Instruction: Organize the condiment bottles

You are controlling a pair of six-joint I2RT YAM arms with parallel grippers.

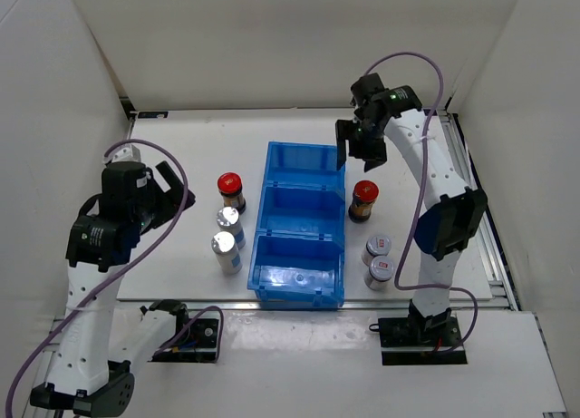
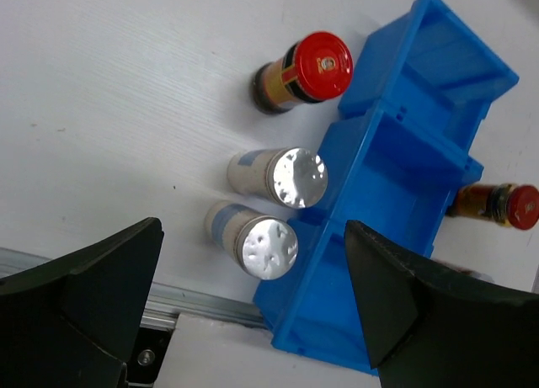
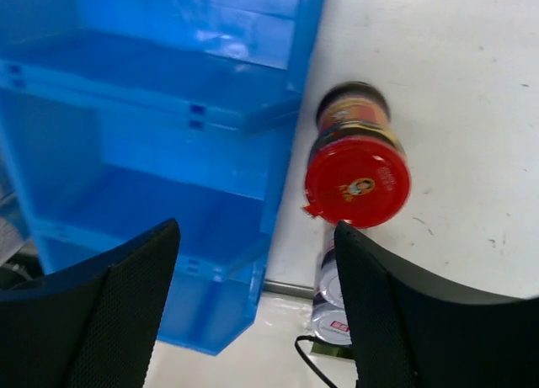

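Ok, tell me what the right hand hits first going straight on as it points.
The right hand likely meets the side wall of the blue bin; the red-capped bottle stands just beside that line, though depth is unclear.

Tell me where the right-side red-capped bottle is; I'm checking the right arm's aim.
Top view: the red-capped bottle stands right of the blue bin's middle compartment, beyond two silver-capped bottles.

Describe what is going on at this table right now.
Two robot arms face six condiment bottles, all standing on the table outside the blue bin, whose compartments are empty. Both pincers are open and hold nothing: the left pincer is aimed at two silver-topped bottles, the right pincer at a red-capped bottle beside the bin.
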